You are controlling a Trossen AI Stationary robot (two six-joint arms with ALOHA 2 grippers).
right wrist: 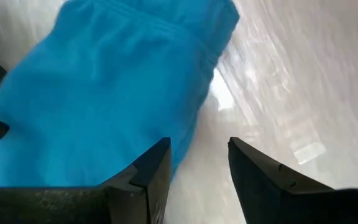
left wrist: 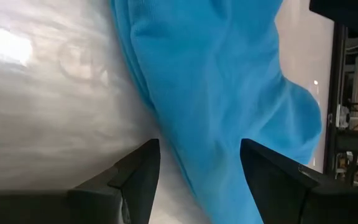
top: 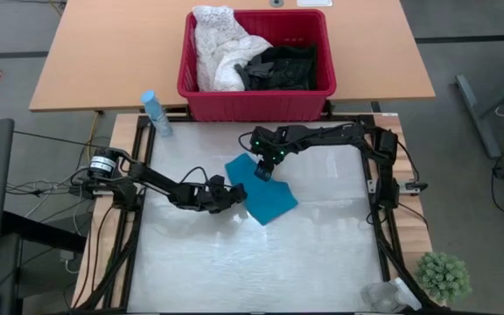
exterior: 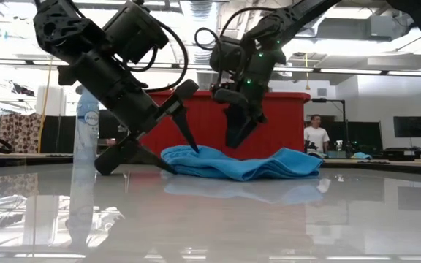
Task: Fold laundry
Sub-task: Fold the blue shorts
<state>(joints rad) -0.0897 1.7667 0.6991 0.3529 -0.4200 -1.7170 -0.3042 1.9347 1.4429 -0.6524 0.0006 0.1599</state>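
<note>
Mid-fold on the white tabletop point(top: 234, 271): small teal garment point(top: 262, 194) lying flat near centre, partly doubled over. Left tool point(top: 239, 194) low at the cloth's 9 o'clock edge, fingers spread with the hem between them but nothing pinched. Right tool point(top: 264, 171) poised just above the garment's 12 o'clock corner, fingers likewise parted, holding nothing. Remaining laundry, a white lacy piece point(top: 217, 48) and black garments point(top: 283, 66), heaped in the red basket point(top: 256, 101) at 12 o'clock beyond the work surface; spray bottle point(top: 156, 114) at 10 o'clock.

Likely best handled by closing on a single layer of hem at each grip, not the bunched fold. Worth lifting both corners together and level, then carrying them across toward 4 o'clock so the edges meet squarely. Risk of the soft knit sliding on the glossy surface; a slow drag and a light press afterwards advisable to flatten the crease.
</note>
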